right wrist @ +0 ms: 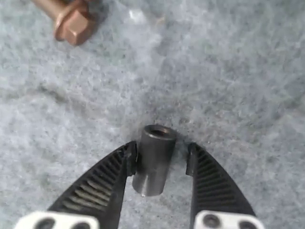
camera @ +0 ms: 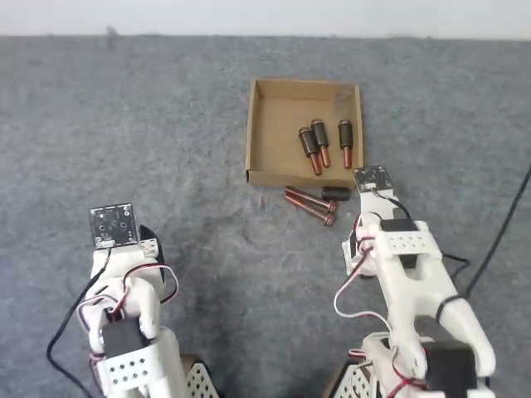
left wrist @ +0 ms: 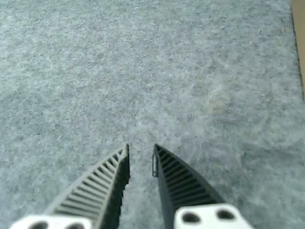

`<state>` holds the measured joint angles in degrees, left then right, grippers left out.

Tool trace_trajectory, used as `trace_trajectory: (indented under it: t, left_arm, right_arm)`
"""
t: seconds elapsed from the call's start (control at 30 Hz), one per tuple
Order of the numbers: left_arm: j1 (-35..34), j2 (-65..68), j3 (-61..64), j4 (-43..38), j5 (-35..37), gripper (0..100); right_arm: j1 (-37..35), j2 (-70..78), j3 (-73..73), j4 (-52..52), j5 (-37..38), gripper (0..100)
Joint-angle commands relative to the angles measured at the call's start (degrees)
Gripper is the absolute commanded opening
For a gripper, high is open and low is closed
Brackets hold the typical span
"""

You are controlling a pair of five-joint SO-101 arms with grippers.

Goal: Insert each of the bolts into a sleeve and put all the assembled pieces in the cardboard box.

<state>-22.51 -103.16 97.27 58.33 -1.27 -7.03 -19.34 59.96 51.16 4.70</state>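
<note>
The cardboard box (camera: pixel 250 133) lies at the table's far middle with three assembled pieces (camera: pixel 321 143) inside. Just in front of its near wall lie two loose copper bolts (camera: pixel 309 204) side by side, and a dark sleeve (camera: pixel 336 193) to their right. In the right wrist view the sleeve (right wrist: pixel 153 162) lies between the fingers of my right gripper (right wrist: pixel 160 147), which is open around it; one finger touches it and the other stands a little off. A bolt's hex head (right wrist: pixel 71 24) shows beyond. My left gripper (left wrist: pixel 141 150) hangs slightly open over bare carpet, holding nothing.
Grey carpet (camera: pixel 166 124) covers the whole table. The left arm (camera: pixel 120 249) stands at the near left, well away from the box. The right arm (camera: pixel 402 257) stretches from the near right toward the box's near right corner. A cable (camera: pixel 506 224) runs along the right edge.
</note>
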Motion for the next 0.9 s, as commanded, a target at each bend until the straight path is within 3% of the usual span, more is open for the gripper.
trace_trajectory:
  t: [0.0, 0.2, 0.37, 0.6, 0.87]
  left_arm:
    - [-0.3, -1.2, -0.8, -1.4, 0.0, 8]
    - [-0.3, -1.2, -0.8, -1.4, 0.0, 8]
    - [-0.3, -1.2, -0.8, -1.4, 0.0, 8]
    - [0.3, -1.2, -1.5, -1.3, 0.0, 8]
    - [9.1, -1.1, -13.5, 9.9, -0.3, 8]
  right_arm:
    - [0.9, 2.3, -3.3, -0.6, 0.8, 15.0]
    - [1.1, 2.3, -3.5, -1.1, 0.8, 0.0]
    - [2.3, 1.0, -3.5, -0.6, 0.7, 0.6]
    - [10.4, -4.9, -3.2, -0.7, -4.4, 0.6]
    - [14.1, -0.7, -3.6, -4.4, -4.7, 0.6]
